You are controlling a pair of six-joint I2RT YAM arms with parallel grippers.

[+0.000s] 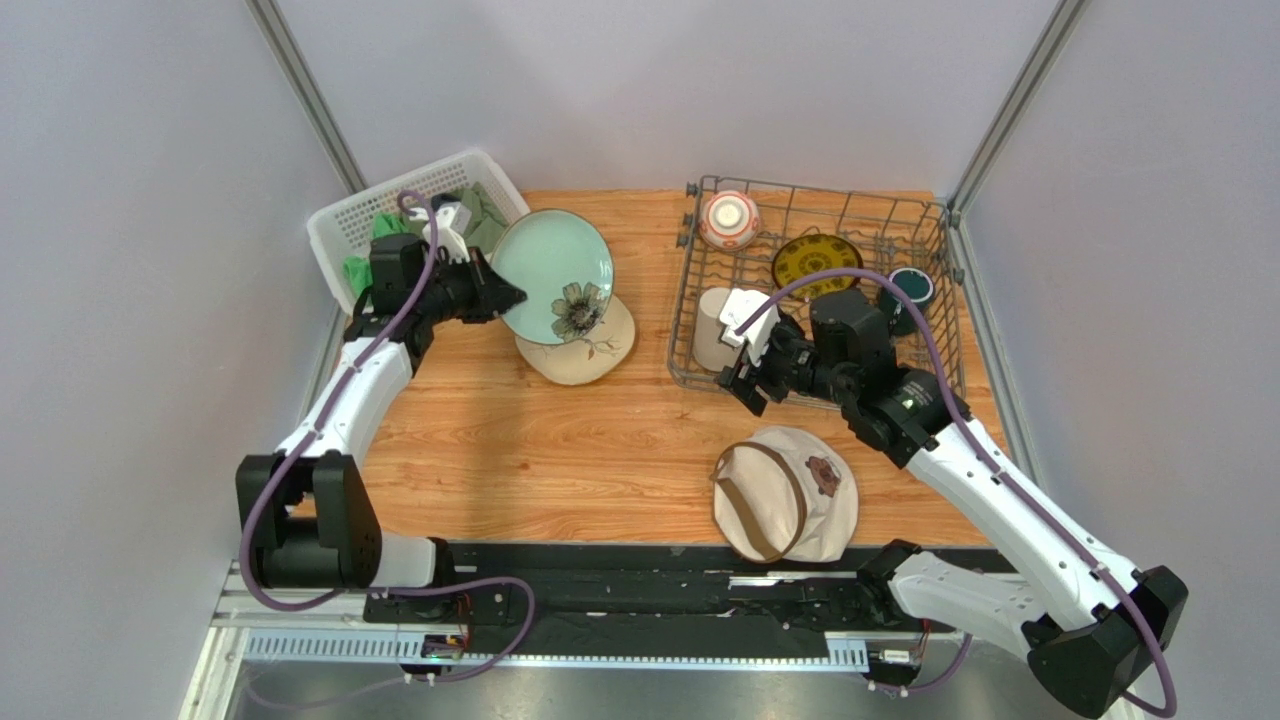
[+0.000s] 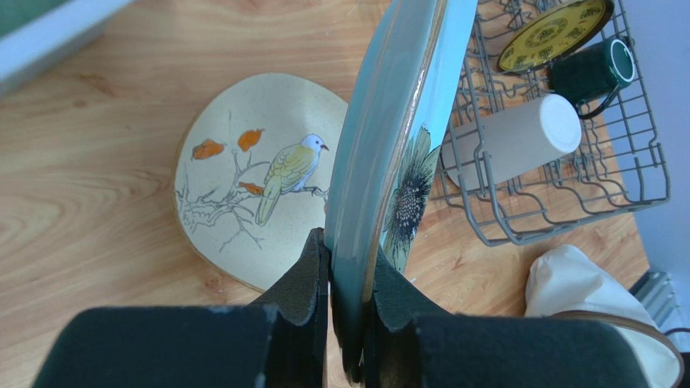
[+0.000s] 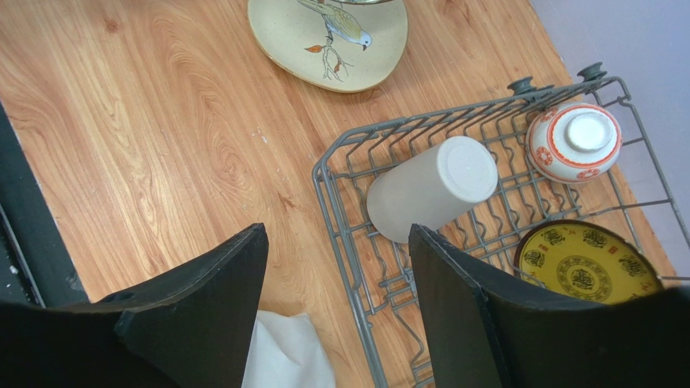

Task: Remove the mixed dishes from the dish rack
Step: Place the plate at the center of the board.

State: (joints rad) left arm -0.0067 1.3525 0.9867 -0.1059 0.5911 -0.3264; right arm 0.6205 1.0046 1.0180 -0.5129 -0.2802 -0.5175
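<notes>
Gripping the pale green plate (image 2: 381,145) by its rim, the left claw (image 2: 348,259) holds it on edge over the cream plate with bird drawing (image 2: 251,178). That plate lies flat on the tabletop (image 1: 496,435), left of the dish rack (image 3: 321,174). The right claw (image 3: 336,234) hovers released, jaws spread wide and empty, at the rack's near left corner, close to the beige tumbler (image 3: 429,190) standing upside down inside. The red-orange-and-white patterned bowl (image 3: 575,141), small dark yellow-patterned plate (image 3: 583,263) and dark green mug (image 2: 595,69) also sit in the rack.
</notes>
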